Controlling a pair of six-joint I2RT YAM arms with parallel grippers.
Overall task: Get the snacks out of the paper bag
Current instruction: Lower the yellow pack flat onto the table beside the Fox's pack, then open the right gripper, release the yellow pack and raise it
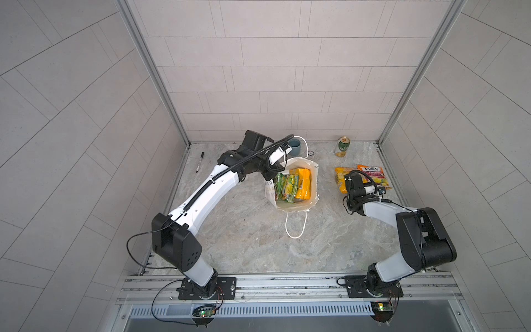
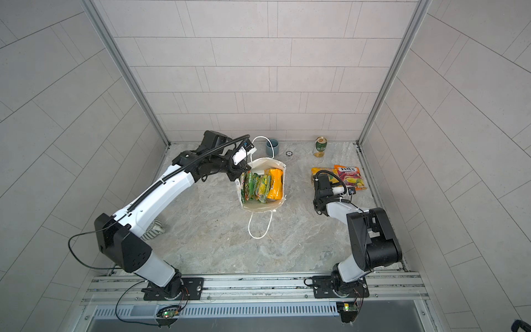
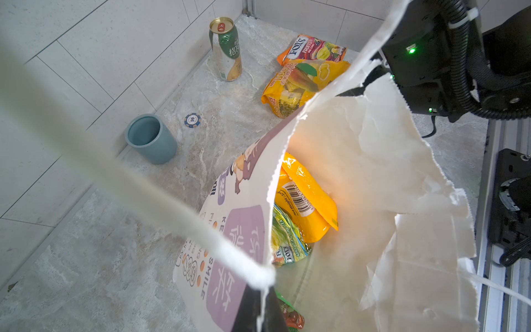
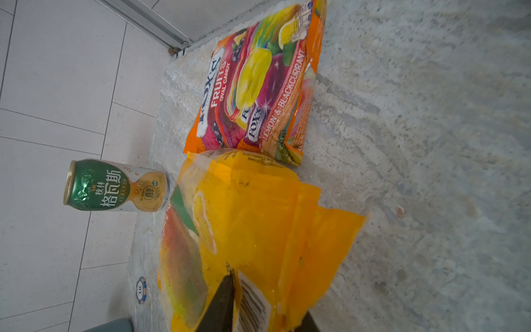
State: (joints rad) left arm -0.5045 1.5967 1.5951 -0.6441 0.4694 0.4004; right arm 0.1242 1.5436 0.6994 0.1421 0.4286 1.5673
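Overhead, paper bag (image 1: 290,206): standing open in the middle of the table (image 1: 244,230), a cord handle (image 1: 296,227) trailing toward the near edge.
Overhead, snacks: green-yellow packets (image 1: 284,186) and a yellow-orange packet (image 1: 304,184) upright inside the bag; a yellow packet (image 1: 340,178) and a pink-orange FOX'S packet (image 1: 372,172) lying near the right edge.
Overhead, left gripper (image 1: 275,172): at the bag's far-left rim.
Overhead, right gripper (image 1: 351,184): above the yellow packet.
Left wrist, left gripper (image 3: 263,310): clamped tight on the bag's rim.
Right wrist, right gripper (image 4: 265,313): fingers (image 4: 222,301) either side of the yellow packet's (image 4: 258,215) barcode end; pinching or not, I cannot tell.
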